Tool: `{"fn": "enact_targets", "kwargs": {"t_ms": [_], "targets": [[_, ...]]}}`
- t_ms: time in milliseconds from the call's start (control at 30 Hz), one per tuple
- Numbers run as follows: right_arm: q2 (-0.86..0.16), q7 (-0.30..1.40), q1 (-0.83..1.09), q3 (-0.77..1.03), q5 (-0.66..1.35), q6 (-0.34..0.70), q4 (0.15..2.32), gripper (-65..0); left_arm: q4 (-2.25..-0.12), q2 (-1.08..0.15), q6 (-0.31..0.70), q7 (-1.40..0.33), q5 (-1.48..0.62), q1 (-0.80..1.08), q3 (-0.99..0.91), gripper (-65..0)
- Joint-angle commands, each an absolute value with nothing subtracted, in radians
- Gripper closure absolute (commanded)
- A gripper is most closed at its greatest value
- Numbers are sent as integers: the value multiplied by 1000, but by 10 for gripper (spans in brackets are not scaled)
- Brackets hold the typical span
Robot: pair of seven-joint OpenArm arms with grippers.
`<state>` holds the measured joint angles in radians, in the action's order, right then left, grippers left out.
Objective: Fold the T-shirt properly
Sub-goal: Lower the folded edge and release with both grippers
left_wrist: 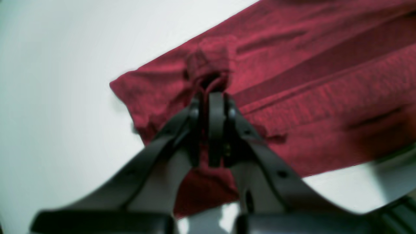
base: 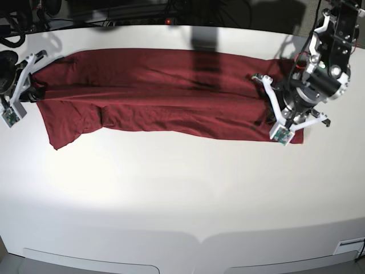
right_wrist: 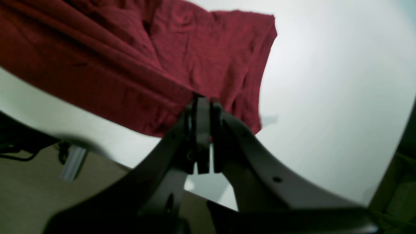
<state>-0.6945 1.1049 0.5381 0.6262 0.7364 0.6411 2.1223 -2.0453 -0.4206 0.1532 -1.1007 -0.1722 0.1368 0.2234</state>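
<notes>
The T-shirt (base: 165, 91), dark red and wrinkled, lies stretched in a long band across the far half of the white table (base: 182, 188). My left gripper (base: 259, 80) is at its right end, my right gripper (base: 39, 60) at its left end. In the left wrist view the left gripper (left_wrist: 211, 96) is shut on a bunched pinch of the T-shirt (left_wrist: 308, 65) near a corner. In the right wrist view the right gripper (right_wrist: 203, 99) is shut on a fold of the T-shirt (right_wrist: 113, 65), which is pulled taut toward the upper left.
Dark equipment and cables (base: 114, 11) line the table's far edge. The right wrist view shows the table edge close by, with floor (right_wrist: 32, 188) and a metal leg (right_wrist: 73, 162) below it. Bare white tabletop (base: 182, 228) fills the near half.
</notes>
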Motion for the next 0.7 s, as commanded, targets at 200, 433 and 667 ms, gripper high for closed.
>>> {"fn": "enact_targets", "kwargs": {"t_ms": [200, 433, 667], "targets": [[-587, 1028, 537, 640, 681, 660, 2107, 0, -2062, -433, 65, -1008, -21, 170, 215, 0], [-523, 940, 525, 640, 655, 660, 1958, 0, -2061, -432, -9, -1002, 79, 169, 215, 0], [-464, 916, 422, 608, 662, 683, 1865, 0, -2061, -398, -13, -1001, 79, 169, 215, 0]]}}
